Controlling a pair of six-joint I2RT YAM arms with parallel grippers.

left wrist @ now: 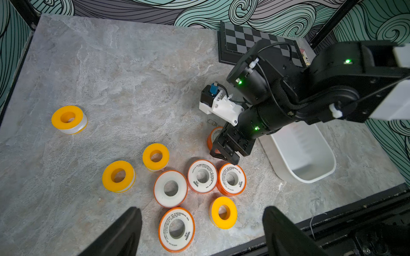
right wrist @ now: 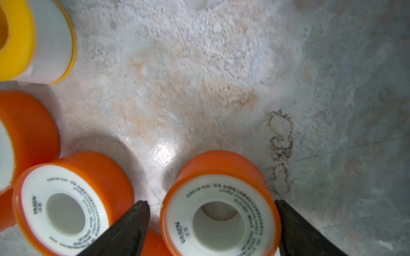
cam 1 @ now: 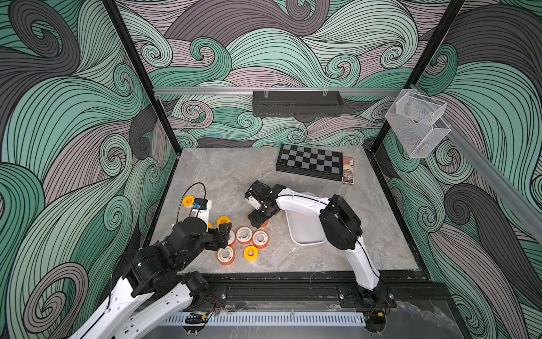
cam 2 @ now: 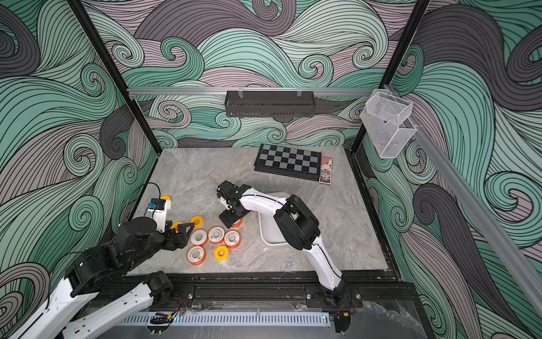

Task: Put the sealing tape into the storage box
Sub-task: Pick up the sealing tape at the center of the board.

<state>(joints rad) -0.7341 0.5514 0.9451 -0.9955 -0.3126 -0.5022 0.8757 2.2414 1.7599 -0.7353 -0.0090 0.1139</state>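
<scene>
Several spools of sealing tape lie on the grey table left of the storage box point(cam 1: 308, 242), a shallow white tray that looks empty where the right arm does not cover it. My right gripper point(right wrist: 211, 202) is open, low over an orange-rimmed spool point(right wrist: 219, 223). One finger point(right wrist: 288, 221) is at its rim, the other stands a little off it. My left gripper point(left wrist: 204, 230) hangs open above the cluster, over an orange-rimmed spool point(left wrist: 176, 229) and a yellow one point(left wrist: 223, 212). In both top views the right gripper point(cam 1: 258, 221) point(cam 2: 230, 221) hides most of its spool.
A folded chessboard point(cam 1: 309, 160) and a card box point(cam 1: 348, 170) lie at the back right. A black perforated bin point(cam 1: 296, 103) hangs on the back rail, clear mesh baskets point(cam 1: 416, 123) on the right rail. One yellow spool point(cam 1: 188, 201) sits apart near the left edge.
</scene>
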